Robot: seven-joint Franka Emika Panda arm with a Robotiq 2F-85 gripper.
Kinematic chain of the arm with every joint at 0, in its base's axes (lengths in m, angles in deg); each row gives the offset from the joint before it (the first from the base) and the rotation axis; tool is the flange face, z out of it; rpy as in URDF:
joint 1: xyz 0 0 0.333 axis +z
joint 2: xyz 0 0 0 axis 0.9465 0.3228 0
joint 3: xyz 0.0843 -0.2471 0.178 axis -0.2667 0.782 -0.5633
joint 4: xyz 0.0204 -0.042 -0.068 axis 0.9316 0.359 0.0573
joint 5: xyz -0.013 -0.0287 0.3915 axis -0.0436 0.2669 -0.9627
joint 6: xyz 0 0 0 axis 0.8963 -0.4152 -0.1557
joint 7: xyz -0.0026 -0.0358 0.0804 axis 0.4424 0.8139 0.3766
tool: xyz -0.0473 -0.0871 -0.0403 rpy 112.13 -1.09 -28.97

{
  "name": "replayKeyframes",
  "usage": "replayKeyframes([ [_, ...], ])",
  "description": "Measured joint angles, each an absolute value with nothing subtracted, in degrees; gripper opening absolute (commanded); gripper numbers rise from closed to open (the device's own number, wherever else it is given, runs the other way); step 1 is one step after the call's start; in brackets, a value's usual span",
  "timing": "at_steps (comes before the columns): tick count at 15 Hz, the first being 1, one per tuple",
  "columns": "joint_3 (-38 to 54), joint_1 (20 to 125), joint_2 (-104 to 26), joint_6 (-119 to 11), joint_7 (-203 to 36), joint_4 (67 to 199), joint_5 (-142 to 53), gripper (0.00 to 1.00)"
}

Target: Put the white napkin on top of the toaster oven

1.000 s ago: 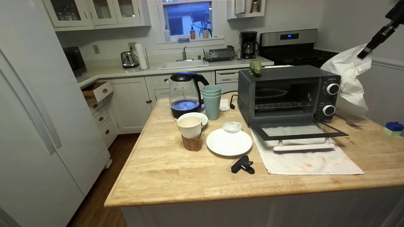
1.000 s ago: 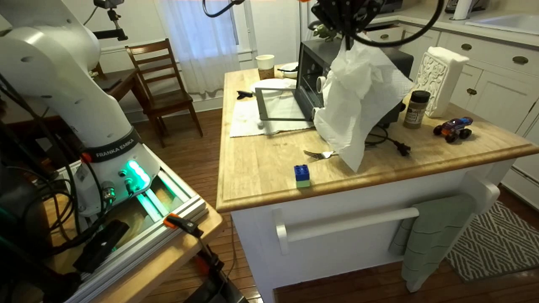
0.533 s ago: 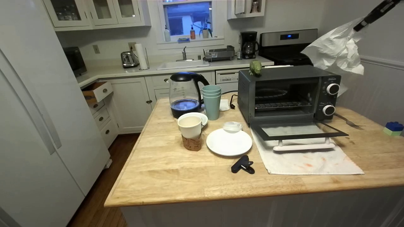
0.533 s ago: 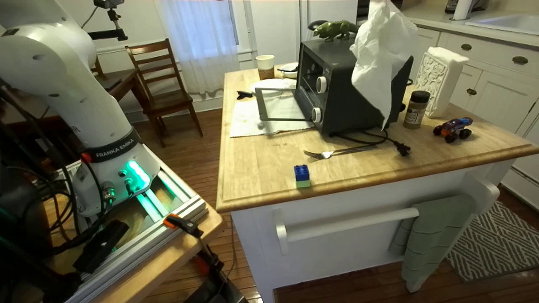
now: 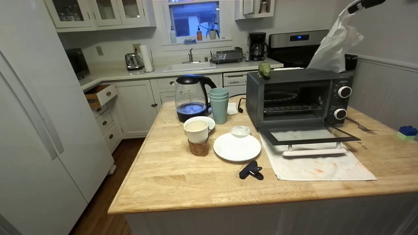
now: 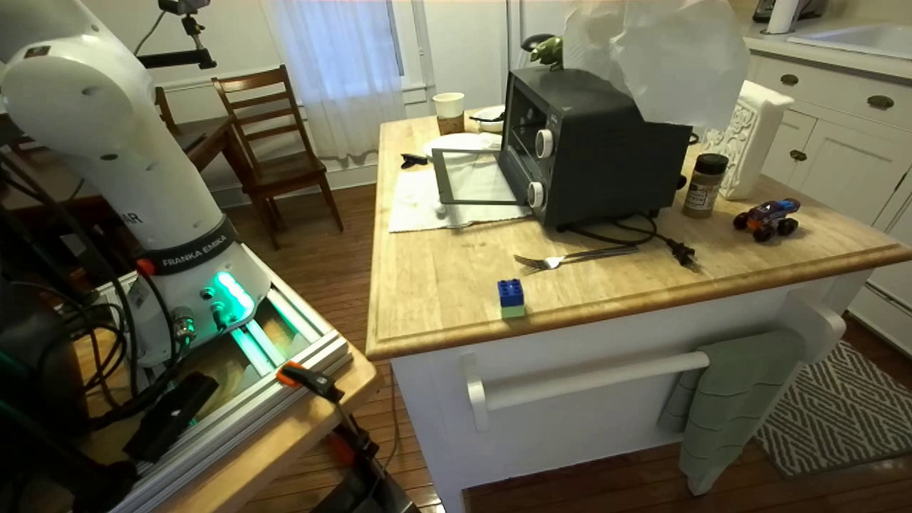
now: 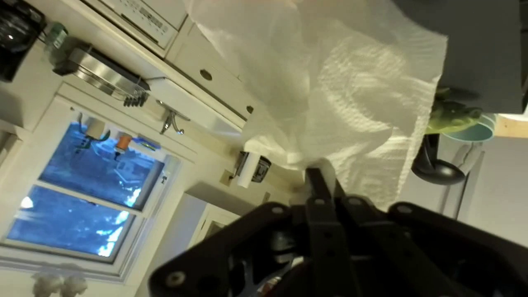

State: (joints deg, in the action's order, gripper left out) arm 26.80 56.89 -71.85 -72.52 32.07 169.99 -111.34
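Note:
My gripper (image 5: 354, 8) is shut on the white napkin (image 5: 334, 45) and holds it high by one end. In the wrist view the fingertips (image 7: 314, 175) pinch the napkin (image 7: 350, 82), which spreads out beyond them. The dark toaster oven (image 5: 297, 75) stands on the wooden island with its door down. The napkin hangs over the rear right part of the oven's top; I cannot tell whether its lower edge touches. In an exterior view the napkin (image 6: 677, 64) hides the oven's upper back corner, and the gripper is out of view. The oven (image 6: 613, 164) also shows there.
A green dinosaur figure (image 5: 264, 70) stands on the oven's left end. The open glass door (image 5: 310, 136) juts forward over a paper towel (image 5: 326, 169). A kettle (image 5: 192, 98), cups (image 5: 219, 109) and plate (image 5: 237, 147) stand left. A spice jar (image 6: 705, 185) stands behind the oven.
My gripper has risen and moved left in an exterior view. The napkin has swung up from beside the oven's right side to over its top.

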Motion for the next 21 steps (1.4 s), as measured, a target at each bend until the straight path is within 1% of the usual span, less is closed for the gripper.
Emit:
replayKeyframes([
  [3,26.83,58.16,-73.67,-68.85,35.5,172.74,-114.8,0.0],
  [7,26.75,58.68,-73.0,-64.46,37.92,175.36,-115.75,0.0],
  [12,25.49,58.71,-69.79,-61.89,42.06,176.06,-116.46,0.0],
  [19,22.15,59.23,-66.13,-61.42,50.0,174.55,-120.37,0.0],
  [20,21.75,59.33,-65.4,-61.42,50.92,173.82,-121.26,0.12],
  [21,21.32,59.37,-64.49,-61.42,51.53,173.04,-121.81,0.28],
])
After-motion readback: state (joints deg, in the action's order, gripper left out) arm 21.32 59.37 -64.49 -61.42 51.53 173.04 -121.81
